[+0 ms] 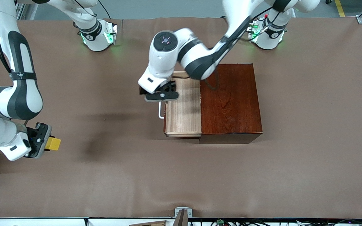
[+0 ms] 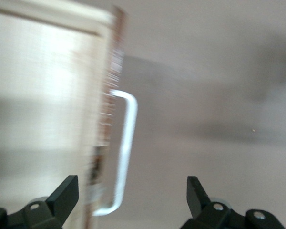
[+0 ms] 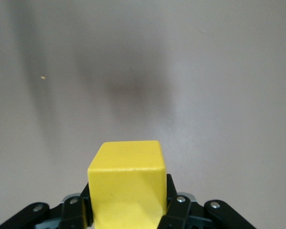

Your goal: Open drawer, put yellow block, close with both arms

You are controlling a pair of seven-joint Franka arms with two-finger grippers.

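Front view: right pincer (image 1: 49,143) clamps smooth yellow block (image 1: 53,144); left pincer (image 1: 161,94) gapes over pale-wood drawer (image 1: 183,116).

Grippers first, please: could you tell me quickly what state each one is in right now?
Left gripper: open, over the drawer's handle.
Right gripper: shut on the yellow block.

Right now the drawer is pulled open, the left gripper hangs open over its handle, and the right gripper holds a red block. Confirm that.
Not quite: the block is yellow, not red, as the right wrist view shows. The right gripper is shut on it over the right arm's end of the table. The rest holds: the drawer is pulled open, and the left gripper hangs open over its handle.
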